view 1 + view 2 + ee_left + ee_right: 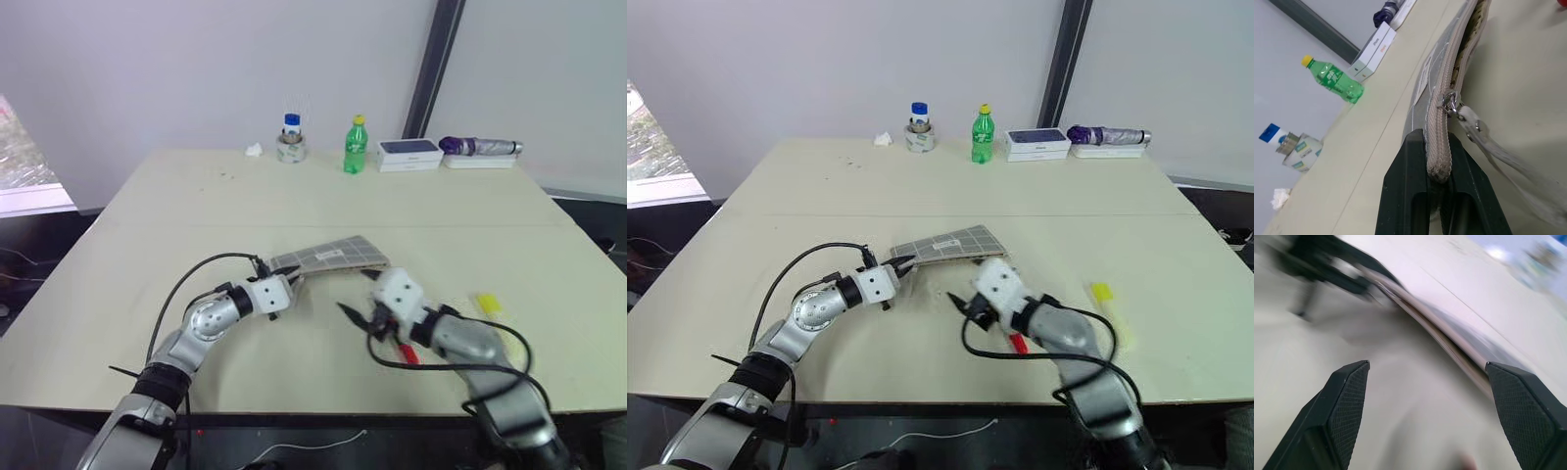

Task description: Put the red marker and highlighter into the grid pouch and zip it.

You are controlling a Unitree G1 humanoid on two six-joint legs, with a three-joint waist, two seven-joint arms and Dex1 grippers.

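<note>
The grid pouch (333, 257) lies mid-table, grey with a white grid, its near-left end lifted. My left gripper (291, 282) is shut on that zipper end (1439, 169). The slider (1450, 100) and its pull cord (1484, 139) sit just past the fingers, and the zipper gapes open beyond them. My right gripper (355, 299) hovers open and empty to the right of the pouch's near edge (1449, 340), with nothing between its fingers (1347, 406). The red marker (407, 353) lies on the table, partly hidden under my right arm. The yellow highlighter (489, 304) lies further right.
Along the table's far edge stand a small jar with a blue lid (291, 138), a green bottle (355, 146), a flat white and dark box (410, 153) and a purple folded umbrella (478, 147). A crumpled tissue (254, 150) lies at far left.
</note>
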